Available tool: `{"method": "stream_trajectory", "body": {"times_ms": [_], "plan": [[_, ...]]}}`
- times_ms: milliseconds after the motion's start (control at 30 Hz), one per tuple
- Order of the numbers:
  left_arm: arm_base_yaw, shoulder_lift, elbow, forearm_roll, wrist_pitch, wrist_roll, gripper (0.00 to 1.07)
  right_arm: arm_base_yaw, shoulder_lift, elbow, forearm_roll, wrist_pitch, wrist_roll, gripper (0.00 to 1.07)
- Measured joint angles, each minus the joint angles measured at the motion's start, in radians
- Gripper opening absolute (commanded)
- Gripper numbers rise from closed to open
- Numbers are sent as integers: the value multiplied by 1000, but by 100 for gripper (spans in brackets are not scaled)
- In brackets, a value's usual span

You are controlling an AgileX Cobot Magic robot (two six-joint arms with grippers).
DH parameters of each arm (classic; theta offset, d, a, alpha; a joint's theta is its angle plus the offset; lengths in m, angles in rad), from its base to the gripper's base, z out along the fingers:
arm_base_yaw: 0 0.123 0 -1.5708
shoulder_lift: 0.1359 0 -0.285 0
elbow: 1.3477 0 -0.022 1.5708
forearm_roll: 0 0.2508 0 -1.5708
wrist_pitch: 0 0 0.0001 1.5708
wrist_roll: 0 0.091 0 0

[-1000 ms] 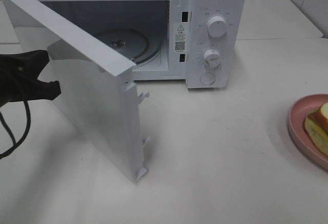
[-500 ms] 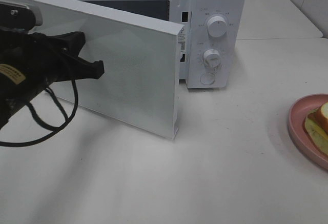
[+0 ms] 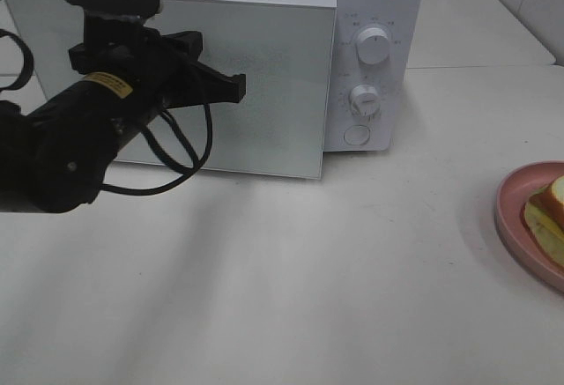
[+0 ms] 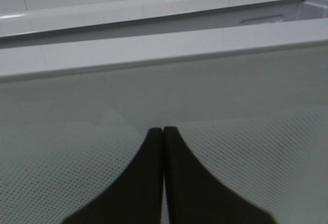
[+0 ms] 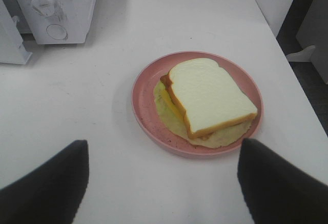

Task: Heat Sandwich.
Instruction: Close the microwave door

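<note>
The sandwich [image 5: 207, 96] lies on a round pink plate [image 5: 141, 98], which sits at the right edge of the table [image 3: 515, 209], sandwich [image 3: 546, 213] partly cut off by the frame. My right gripper [image 5: 161, 147] hovers open on the near side of the plate, holding nothing; it is outside the exterior view. The white microwave [image 3: 370, 50] stands at the back. Its door [image 3: 264, 94] is swung almost flush with the front. My left gripper [image 3: 238, 85] is shut, its joined tips [image 4: 163, 131] against the door's outer glass.
The microwave's two dials [image 3: 372, 46] and round button [image 3: 356, 135] face front on its right panel. A black cable [image 3: 185, 151] loops off the left arm. The white table [image 3: 308, 279] runs from the microwave to the plate, with a drop-off beyond its right edge [image 5: 302, 106].
The left arm has swept rightward and back, swinging the microwave door from wide open to almost closed. The plate, sandwich and right gripper have not moved.
</note>
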Motion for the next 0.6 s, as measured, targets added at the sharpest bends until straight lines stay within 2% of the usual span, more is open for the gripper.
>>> {"method": "stream_trajectory", "body": {"times_ms": [100,133,267,500,600], "plan": [[-16,28,-51,-46,24,40,0,0,0,0,0,0,0,76],[-25,44,-80,-73,27,69,0,0,0,0,0,0,0,76],[-30,74,-142,-109,55,108,0,0,0,0,0,0,0,76],[-46,117,-211,-129,117,145,0,0,0,0,0,0,0,76],[-48,149,-262,-162,152,189,0,0,0,0,0,0,0,76]]}}
